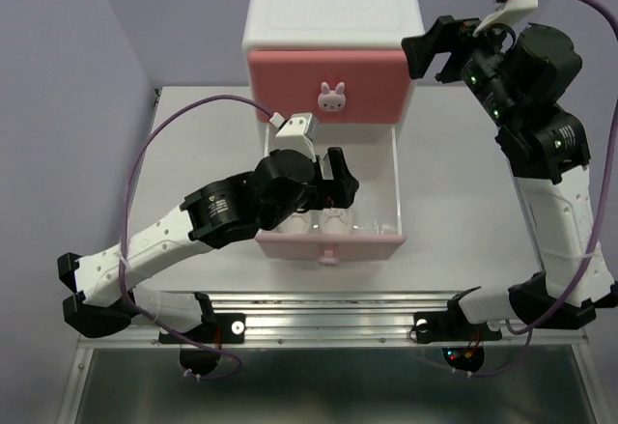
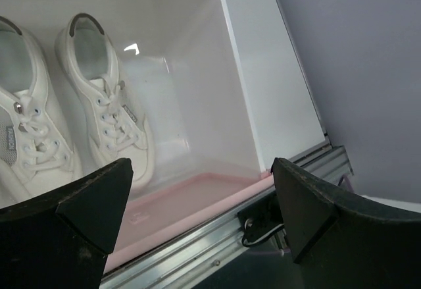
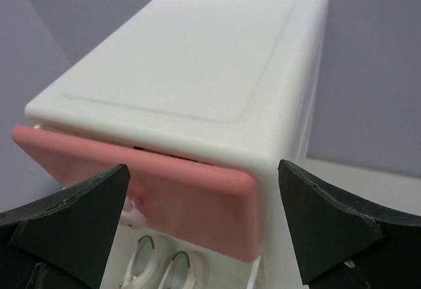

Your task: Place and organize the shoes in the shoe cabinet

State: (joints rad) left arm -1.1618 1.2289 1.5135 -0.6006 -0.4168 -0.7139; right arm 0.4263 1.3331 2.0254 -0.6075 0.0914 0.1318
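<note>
1. Cabinet (image 1: 328,4): white, at the far middle of the bench (image 1: 454,183), fronts facing me.
2. Upper drawer (image 1: 290,86): darker pink, bunny knob (image 1: 332,98), pushed in or very nearly so.
3. Lower drawer (image 1: 328,245): paler pink, drawn out toward the near edge so shoes can go in from above.
4. Sneakers (image 2: 105,111): white pair lying side by side in the lower drawer's left part, toes toward its front. I judge them stowed.
5. Flip-flops: none in view; I cannot tell whether the upper drawer has them.
6. Left gripper (image 2: 200,170): over the open drawer, fingers spread wide, nothing in them.
7. Right gripper (image 1: 432,54): raised by the cabinet's upper right corner, fully spread, empty. I would use it to steady the cabinet while the drawer is pushed shut.
</note>
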